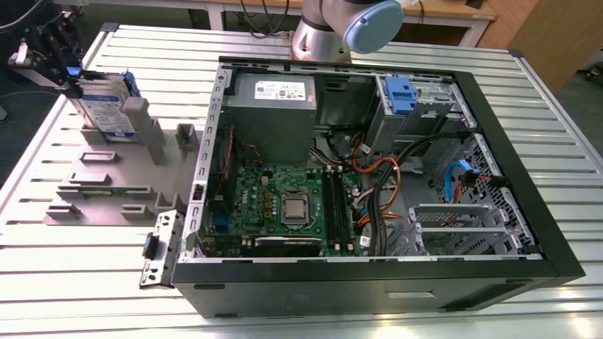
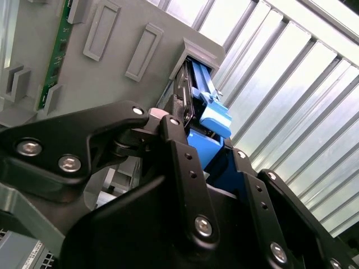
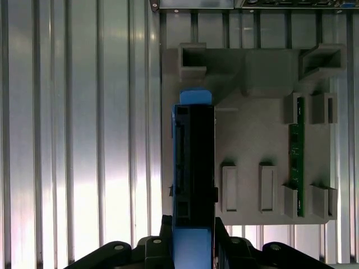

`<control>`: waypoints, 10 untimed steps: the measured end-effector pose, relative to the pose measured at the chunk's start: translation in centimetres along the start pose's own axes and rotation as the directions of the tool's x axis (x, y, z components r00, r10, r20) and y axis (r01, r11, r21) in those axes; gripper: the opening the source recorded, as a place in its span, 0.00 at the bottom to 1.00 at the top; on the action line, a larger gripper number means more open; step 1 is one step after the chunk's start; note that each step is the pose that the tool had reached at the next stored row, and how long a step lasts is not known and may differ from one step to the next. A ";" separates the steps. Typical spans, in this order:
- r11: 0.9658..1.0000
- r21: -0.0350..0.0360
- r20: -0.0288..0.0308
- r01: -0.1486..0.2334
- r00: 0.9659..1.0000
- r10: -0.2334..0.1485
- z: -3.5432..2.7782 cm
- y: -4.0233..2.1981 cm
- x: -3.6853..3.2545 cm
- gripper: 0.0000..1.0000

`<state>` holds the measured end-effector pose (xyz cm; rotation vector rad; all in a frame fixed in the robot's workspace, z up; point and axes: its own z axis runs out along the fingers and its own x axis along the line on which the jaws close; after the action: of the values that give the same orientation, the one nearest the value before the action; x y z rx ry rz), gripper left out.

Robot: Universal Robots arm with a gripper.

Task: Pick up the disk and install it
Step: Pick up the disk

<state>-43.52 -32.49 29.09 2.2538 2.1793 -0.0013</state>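
Your gripper (image 1: 72,83) is clamped on the disk (image 1: 106,111) at a corner of the grey holder (image 1: 123,176) (disk still slotted there), so installing it in the computer case (image 1: 377,272) remains.

Robotics lab, assembly test cell. Ribbed aluminium counter (image 1: 85,282) spans the frame. Open PC tower (image 1: 330,289) at centre, bare motherboard (image 1: 254,191) inside. Grey slotted part fixture (image 1: 123,169) at left. Robot arm base (image 1: 320,39) top centre. Wooden desks (image 1: 443,10) and hanging cables (image 1: 259,18) along the top edge.
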 end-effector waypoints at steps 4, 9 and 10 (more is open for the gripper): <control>1.000 0.000 0.001 0.000 1.000 0.000 -0.01 0.00 0.00 0.36; 1.000 0.000 0.002 0.000 1.000 0.000 -0.40 0.00 0.00 0.36; 1.000 0.000 0.003 0.000 1.000 0.000 -0.49 0.00 0.00 0.36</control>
<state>-43.52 -32.49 29.58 2.2523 2.1778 -0.0044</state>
